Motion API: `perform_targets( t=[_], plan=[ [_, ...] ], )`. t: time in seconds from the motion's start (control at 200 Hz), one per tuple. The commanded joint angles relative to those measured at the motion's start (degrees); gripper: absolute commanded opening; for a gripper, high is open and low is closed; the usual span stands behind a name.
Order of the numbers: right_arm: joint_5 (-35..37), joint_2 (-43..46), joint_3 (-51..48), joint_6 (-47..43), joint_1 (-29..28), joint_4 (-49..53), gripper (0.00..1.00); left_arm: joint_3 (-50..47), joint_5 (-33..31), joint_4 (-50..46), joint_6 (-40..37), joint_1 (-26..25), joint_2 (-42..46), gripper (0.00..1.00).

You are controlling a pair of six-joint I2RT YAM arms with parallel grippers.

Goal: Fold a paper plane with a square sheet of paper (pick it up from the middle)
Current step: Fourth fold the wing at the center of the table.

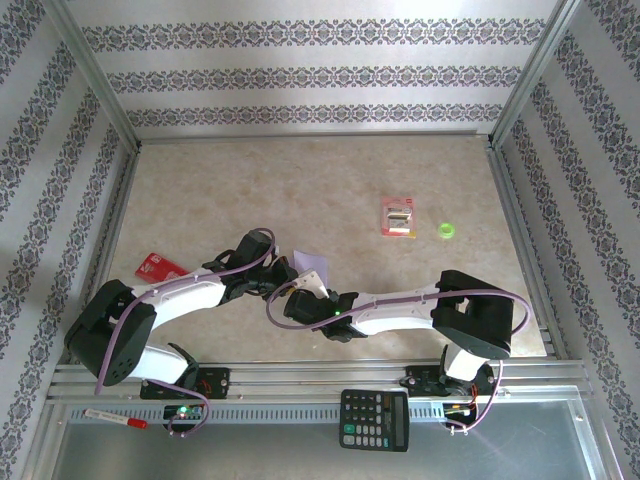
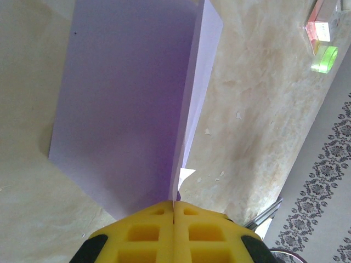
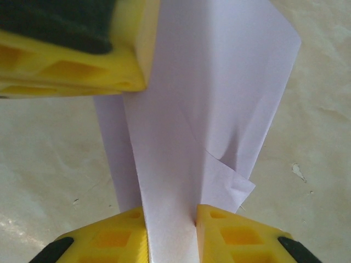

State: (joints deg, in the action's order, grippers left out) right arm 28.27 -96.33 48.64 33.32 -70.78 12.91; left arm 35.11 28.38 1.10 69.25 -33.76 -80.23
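The counter carries the work close to its near edge, where both arms are brought together. Between them the square sheet of paper is held off the surface. It is folded along a centre crease, and its two lavender halves stand out ahead of the left pincer, whose yellow fingers are pressed together on that crease. The sheet is judged to be kept raised this way so that the fold can be reached from the opposite side. The right pincer is set facing the left one, its fingers apart with a strip of the paper running between them — no clamping is seen there, and a small bent corner is seen just ahead of its right finger. A fold is judged to be in hand; no pointed plane shape is formed yet.

A calculator is lying beyond the counter's near edge, on the rail. A red-and-white packet and a small green ring are found well beyond the right pincer, out of the way. The only crowding is judged to come from the pincers themselves.
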Motion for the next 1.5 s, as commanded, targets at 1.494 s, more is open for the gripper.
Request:
perform_targets(
  t=[1.494],
  plan=[
    [-23.5, 11.13, -19.19, 9.67, 10.82, -28.62, 0.0, -0.41, 4.14, -2.18, -10.54, 3.96, 6.3, 0.25]
  ],
)
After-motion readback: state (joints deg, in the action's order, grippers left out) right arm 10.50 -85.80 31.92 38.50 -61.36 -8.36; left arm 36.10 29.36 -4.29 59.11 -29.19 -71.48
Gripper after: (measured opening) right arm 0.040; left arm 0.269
